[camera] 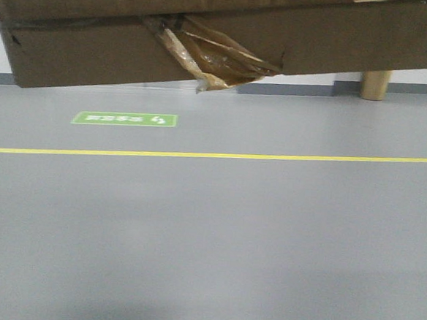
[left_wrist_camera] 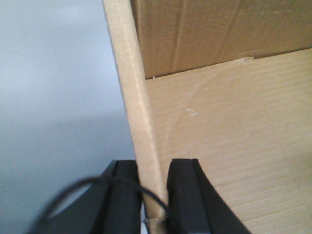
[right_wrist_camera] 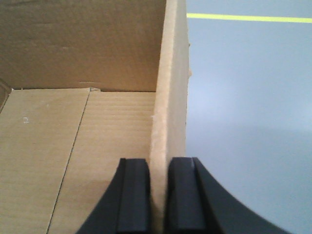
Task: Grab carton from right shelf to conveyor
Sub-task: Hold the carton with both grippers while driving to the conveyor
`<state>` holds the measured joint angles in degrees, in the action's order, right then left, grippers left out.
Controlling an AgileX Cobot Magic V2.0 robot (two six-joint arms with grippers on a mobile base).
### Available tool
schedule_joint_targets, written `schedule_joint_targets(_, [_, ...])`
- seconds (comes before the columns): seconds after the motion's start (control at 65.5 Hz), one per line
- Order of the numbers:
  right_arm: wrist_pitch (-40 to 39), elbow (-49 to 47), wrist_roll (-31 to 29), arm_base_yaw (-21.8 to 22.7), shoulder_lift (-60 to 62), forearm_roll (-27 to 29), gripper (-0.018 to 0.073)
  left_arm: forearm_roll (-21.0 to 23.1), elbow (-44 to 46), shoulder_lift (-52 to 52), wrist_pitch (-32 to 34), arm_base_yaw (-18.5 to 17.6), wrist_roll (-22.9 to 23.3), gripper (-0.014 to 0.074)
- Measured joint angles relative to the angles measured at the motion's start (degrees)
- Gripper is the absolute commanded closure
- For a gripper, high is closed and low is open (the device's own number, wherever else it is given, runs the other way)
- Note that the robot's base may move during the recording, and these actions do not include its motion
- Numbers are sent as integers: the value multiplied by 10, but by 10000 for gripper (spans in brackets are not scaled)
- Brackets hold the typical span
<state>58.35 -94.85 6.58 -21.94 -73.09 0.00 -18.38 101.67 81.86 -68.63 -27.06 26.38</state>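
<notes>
The brown carton [camera: 207, 35] hangs in the air across the top of the front view, its underside showing torn tape. My left gripper [left_wrist_camera: 155, 195] is shut on the carton's left wall [left_wrist_camera: 134, 97], one black finger [left_wrist_camera: 126, 195] outside and one inside. My right gripper [right_wrist_camera: 158, 195] is shut on the carton's right wall [right_wrist_camera: 170, 87], one finger [right_wrist_camera: 134, 195] inside the open box and one outside. The carton's inside floor [right_wrist_camera: 58, 156] is bare cardboard. Shelf and conveyor are out of view.
Grey floor [camera: 208, 240] lies below the carton. A yellow line [camera: 214, 156] crosses it, also seen in the right wrist view [right_wrist_camera: 243, 18]. A green floor sign [camera: 125, 119] lies past the line. A pale post [camera: 375, 84] stands at the far right by the wall.
</notes>
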Motion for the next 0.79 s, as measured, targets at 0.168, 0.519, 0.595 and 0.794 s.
schedule_joint_targets(0.168, [-21, 0, 0, 0, -6, 0, 624, -9, 0, 0, 1, 0, 0, 617])
schedule_joint_targets(0.519, [-40, 0, 0, -1, -14, 3, 624, -40, 0, 0, 11, 0, 1, 617])
schedule_joint_targets(0.595, [-41, 0, -1, -1, -14, 4, 624, -50, 0, 0, 12, -1, 1, 617])
schedule_joint_targets(0.794, [-47, 0, -1, -1, -15, 9, 624, -74, 0, 0, 16, -2, 1, 617])
